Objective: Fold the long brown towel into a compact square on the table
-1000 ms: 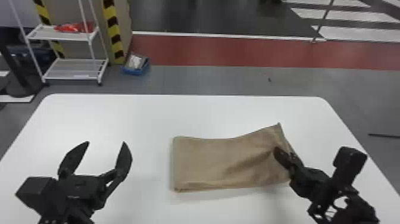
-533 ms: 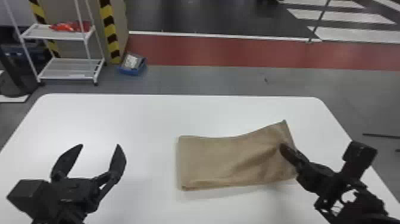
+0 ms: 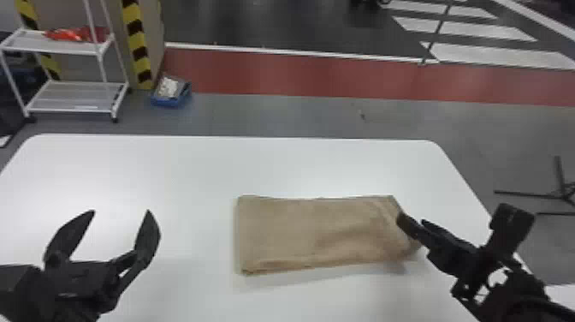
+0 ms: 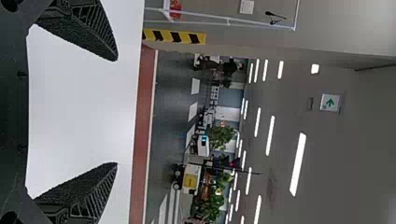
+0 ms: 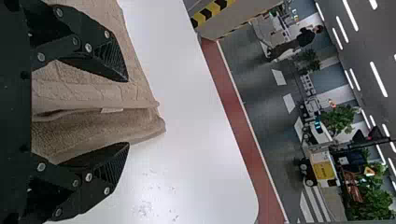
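Note:
The brown towel lies folded as a wide rectangle on the white table, right of centre. At its right end stands my right gripper. In the right wrist view, the right gripper is open, with the towel's layered end between its spread fingers, not pinched. My left gripper is at the table's front left, well apart from the towel. Seen in the left wrist view, the left gripper has its fingers wide apart and nothing between them.
Beyond the table's back edge are a white shelf rack and a blue bin on the floor. A black stand is on the floor to the right.
The towel's raised far right corner has come down, and its right end now lies flatter. The right gripper's fingers have parted from the towel. The camera's view has shifted slightly.

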Robot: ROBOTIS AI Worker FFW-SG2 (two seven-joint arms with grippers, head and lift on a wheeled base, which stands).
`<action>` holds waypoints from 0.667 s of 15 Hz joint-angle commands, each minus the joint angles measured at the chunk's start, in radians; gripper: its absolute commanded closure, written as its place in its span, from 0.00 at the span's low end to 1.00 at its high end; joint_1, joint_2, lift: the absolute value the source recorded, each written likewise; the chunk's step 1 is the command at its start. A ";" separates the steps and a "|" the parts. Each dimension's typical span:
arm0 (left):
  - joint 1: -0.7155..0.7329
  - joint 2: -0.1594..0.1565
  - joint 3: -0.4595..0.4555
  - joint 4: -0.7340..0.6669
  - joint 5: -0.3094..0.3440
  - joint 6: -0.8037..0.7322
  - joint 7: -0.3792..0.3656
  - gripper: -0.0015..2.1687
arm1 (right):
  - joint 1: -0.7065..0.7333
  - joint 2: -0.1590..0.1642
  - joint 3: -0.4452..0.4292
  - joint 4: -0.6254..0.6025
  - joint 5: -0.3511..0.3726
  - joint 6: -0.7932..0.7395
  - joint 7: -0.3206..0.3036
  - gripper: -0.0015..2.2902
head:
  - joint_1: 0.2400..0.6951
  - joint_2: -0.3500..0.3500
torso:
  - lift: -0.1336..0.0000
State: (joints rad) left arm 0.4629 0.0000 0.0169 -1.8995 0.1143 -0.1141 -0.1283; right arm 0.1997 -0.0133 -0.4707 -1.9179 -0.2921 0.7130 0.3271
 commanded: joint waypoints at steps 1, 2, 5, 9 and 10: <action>-0.003 -0.002 0.000 0.007 0.001 0.000 -0.004 0.04 | -0.028 -0.024 -0.016 0.028 0.030 0.041 0.009 0.02 | 1.00 0.23 | 0.17; -0.003 -0.002 -0.003 0.007 -0.001 0.000 -0.005 0.04 | -0.043 -0.031 -0.016 0.050 0.047 0.047 0.021 0.02 | 1.00 0.22 | 0.17; -0.003 -0.002 -0.006 0.008 -0.001 0.000 -0.005 0.04 | -0.080 -0.033 0.001 0.109 0.110 0.050 0.047 0.04 | 1.00 0.20 | 0.17; -0.010 0.000 -0.008 0.010 -0.001 0.006 -0.008 0.04 | -0.105 -0.033 0.041 0.177 0.157 0.032 0.073 0.04 | 1.00 0.20 | 0.17; -0.010 -0.002 -0.008 0.010 -0.001 0.006 -0.008 0.04 | -0.106 -0.031 0.050 0.180 0.168 0.032 0.073 0.07 | 1.00 0.21 | 0.17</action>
State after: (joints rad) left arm 0.4527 0.0000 0.0092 -1.8900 0.1135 -0.1087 -0.1365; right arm 0.0967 -0.0460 -0.4380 -1.7484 -0.1413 0.7457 0.4007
